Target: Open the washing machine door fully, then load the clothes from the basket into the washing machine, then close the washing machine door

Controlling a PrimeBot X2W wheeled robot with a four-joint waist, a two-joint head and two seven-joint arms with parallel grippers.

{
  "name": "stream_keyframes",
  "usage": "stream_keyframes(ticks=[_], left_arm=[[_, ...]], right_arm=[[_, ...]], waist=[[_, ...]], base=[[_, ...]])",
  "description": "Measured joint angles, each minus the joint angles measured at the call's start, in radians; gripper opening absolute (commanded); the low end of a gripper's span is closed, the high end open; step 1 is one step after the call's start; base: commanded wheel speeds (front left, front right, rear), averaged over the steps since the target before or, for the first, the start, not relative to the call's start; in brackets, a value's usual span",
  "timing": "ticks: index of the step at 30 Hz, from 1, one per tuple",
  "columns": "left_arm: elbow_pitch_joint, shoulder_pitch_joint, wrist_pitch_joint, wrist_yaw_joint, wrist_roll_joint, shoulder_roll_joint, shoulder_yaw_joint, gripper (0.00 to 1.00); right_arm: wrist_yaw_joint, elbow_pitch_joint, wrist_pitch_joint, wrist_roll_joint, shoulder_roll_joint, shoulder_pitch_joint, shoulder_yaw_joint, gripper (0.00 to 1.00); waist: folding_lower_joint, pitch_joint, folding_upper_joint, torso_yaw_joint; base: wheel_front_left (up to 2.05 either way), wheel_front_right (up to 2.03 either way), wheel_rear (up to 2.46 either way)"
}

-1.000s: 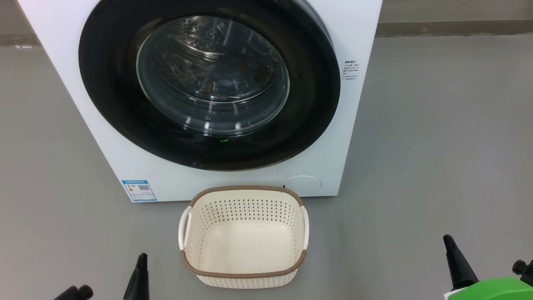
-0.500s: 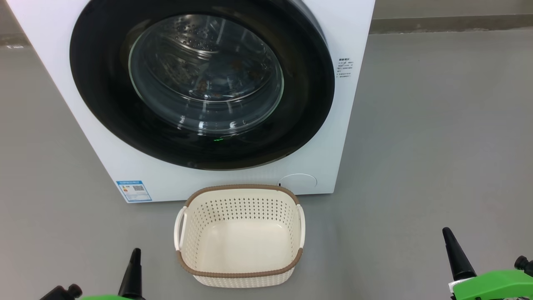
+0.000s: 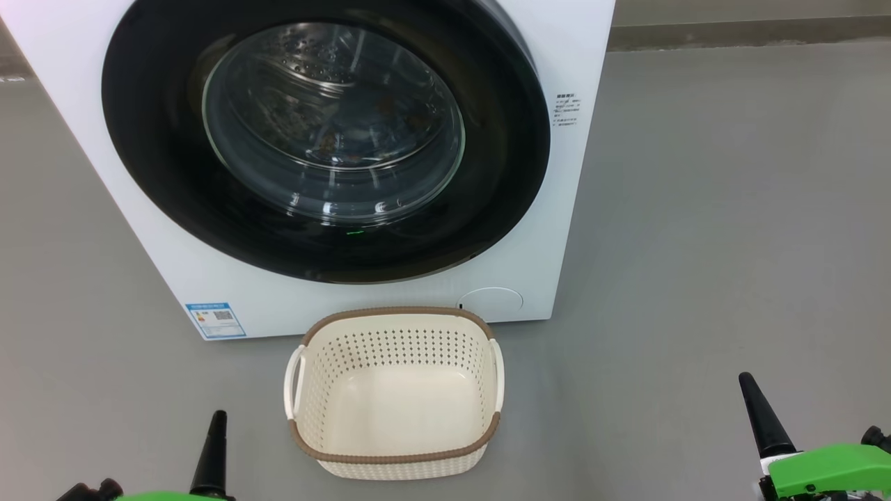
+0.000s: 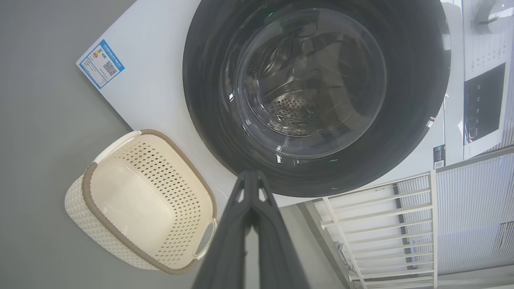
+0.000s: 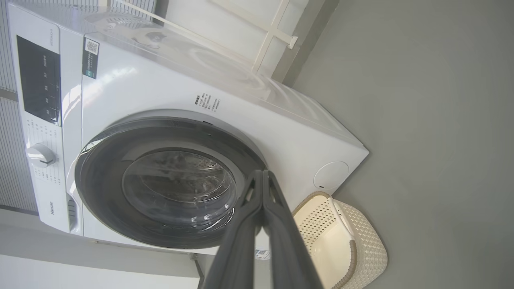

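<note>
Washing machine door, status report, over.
Left hand and right hand shut, empty. Washing machine door looks closed. Basket empty, on floor before it.

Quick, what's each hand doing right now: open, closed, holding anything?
Left hand: closed, fingers pressed together, holding nothing.
Right hand: closed, fingers pressed together, holding nothing.

basket [image 3: 390, 457] on floor [image 3: 696, 243], just before washing machine [image 3: 174, 268]

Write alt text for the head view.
A white washing machine, its round black door apparently shut, stands behind an empty cream basket on the grey floor. The left pincer and right pincer, both shut, point up from the lower corners.
</note>
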Motion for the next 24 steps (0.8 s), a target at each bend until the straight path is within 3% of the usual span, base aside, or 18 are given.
stream_keyframes(ticks=[24], left_arm=[[-0.012, -0.019, 0.062, -0.026, -0.229, -0.013, 0.067, 0.0]], right_arm=[[-0.002, 0.036, 0.025, 0.26, -0.003, -0.064, 0.0, 0.0]], waist=[[0.0, 0.01, 0.0, -0.026]], base=[[0.0, 0.0, 0.0]])
